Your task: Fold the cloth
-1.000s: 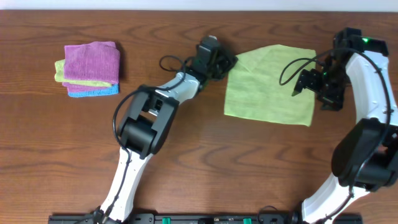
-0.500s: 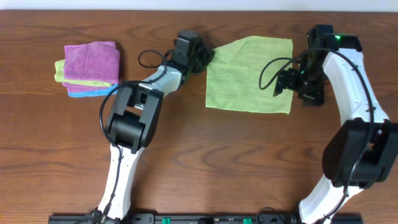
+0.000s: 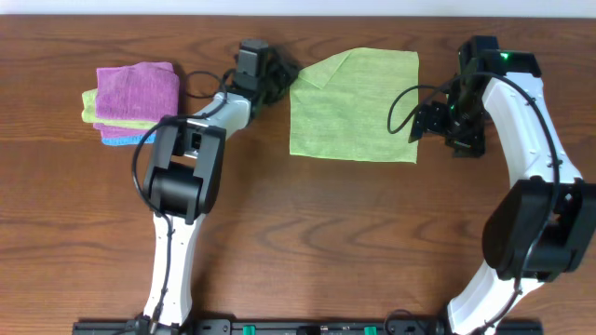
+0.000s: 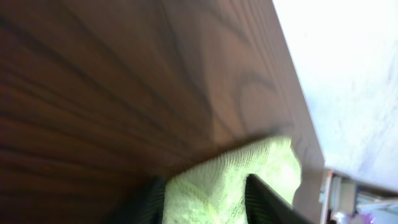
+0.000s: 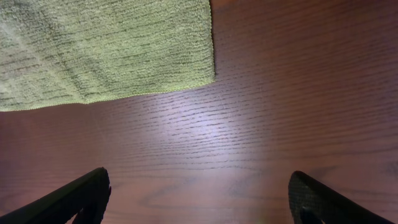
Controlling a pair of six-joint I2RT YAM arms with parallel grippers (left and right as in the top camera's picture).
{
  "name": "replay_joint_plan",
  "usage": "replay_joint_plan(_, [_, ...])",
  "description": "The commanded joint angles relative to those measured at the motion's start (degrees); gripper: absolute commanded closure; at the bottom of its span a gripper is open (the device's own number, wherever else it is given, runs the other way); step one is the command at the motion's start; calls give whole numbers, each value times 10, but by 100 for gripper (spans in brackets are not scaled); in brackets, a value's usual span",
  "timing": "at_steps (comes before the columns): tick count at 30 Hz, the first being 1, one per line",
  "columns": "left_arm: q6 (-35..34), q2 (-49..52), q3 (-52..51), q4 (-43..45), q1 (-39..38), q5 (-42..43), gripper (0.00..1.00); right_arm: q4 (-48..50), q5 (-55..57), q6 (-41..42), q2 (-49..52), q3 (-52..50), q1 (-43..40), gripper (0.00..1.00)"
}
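The cloth (image 3: 354, 107) has slid left along the desk (image 3: 307, 223) over the last sec, led by its top-left corner, where the left claw (image 4: 205, 190) sits. The right arm moved left w/ it. It now lies spread near the desk's far edge, centre, not yet folded. My read: this was repositioning, and fold 1 is still to come.

Left claw: 2 dark fingers stand apart w/ a bunch of cloth between. Can't tell if it's pinched or let go. Right claw (image 5: 199, 180) is released, wide and holding nothing, over bare desk just beside the cloth's right edge.

The cloth is thin, soft, lime-green microfibre w/ a fine ribbed nap, approx. square, w/ 1 crease by the top-left corner. The desk is dark wood-grain w/ a slight sheen. A stack of folded cloths (image 3: 135, 102), pink-purple on top and teal-blue lowest, sits well apart at far left.
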Motion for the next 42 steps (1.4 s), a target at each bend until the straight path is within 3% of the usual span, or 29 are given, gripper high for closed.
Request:
replay_joint_plan(1, [8,7,9,-2,16,3,51,2,0,-9,-3,1,2,8])
replay_joint_plan(5, [8,7,9,5,29,40,51,7,0,-7,-3,1,2,8])
replay_joint_plan(10, [6,7,11,60,30,144,48,25,-14,2,-3,1,2,8])
replay_joint_plan(15, [-4,7,52,45,6,162,45,38,-31,6,-3,1,3,9])
replay_joint_plan(22, [122,7,216,-243,-43,30,42,38,-31,6,-3,1,5,9])
replay_joint_plan(25, [160,7,261,-322,-52,-28,40,38,-31,6,-3,1,5,9])
replay_joint_plan(32, [177,7,272,-369,-52,-79,38,38,-31,6,-3,1,5,9])
replay_joint_plan(42, [184,22,271,-368,-70,-80,35,37,-39,10,-3,1,5,9])
